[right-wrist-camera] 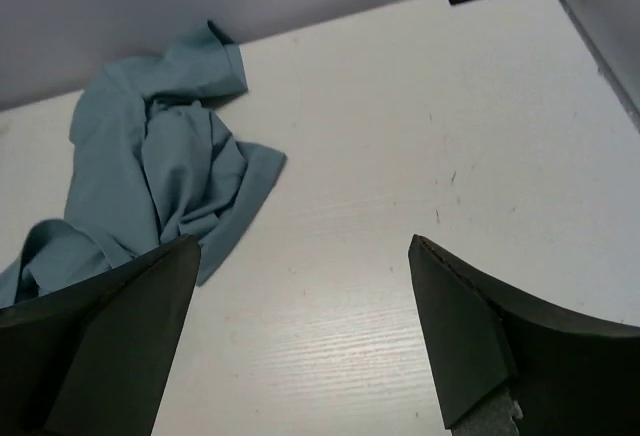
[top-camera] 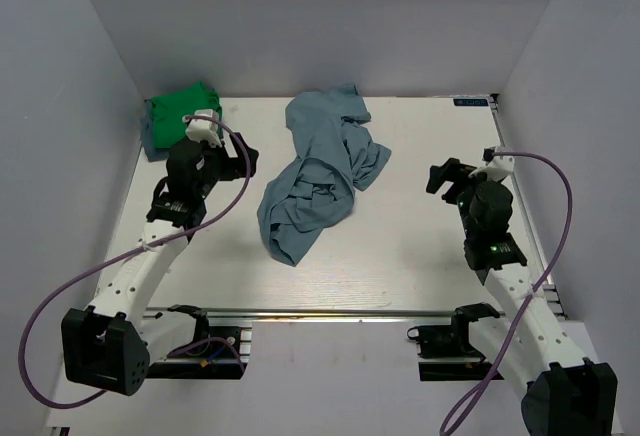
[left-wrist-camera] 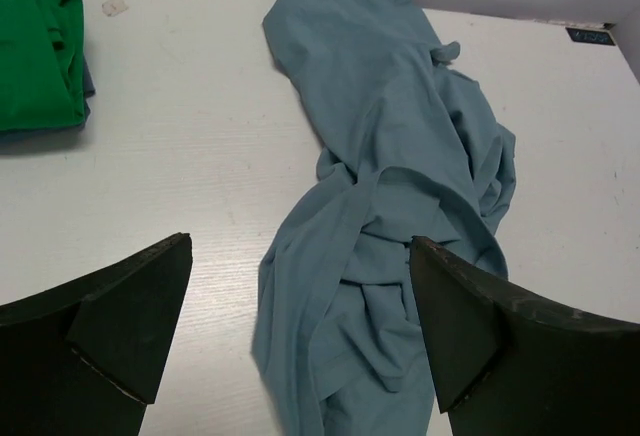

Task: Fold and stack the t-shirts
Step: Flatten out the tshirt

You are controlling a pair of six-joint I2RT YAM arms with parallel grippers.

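Top external view: blue shirt (top-camera: 320,181) lies crumpled, centre of worktop (top-camera: 430,266); green shirt (top-camera: 180,111) sits folded, far left corner. My left jaws and right jaws hang released, empty. Next, likely: grasp blue shirt's edges, spread flat.

In the left wrist view the green t-shirt (left-wrist-camera: 35,56) was cut by the upper left edge, the blue-grey t-shirt (left-wrist-camera: 390,156) by the bottom edge. The label (left-wrist-camera: 590,36) at upper right was unreadable.

Both arms reach forward, wrists tilted down. The left gripper (left-wrist-camera: 300,246) holds its 2 fingers spread wide; the right gripper (right-wrist-camera: 303,243) has its 2 fingers equally far apart.
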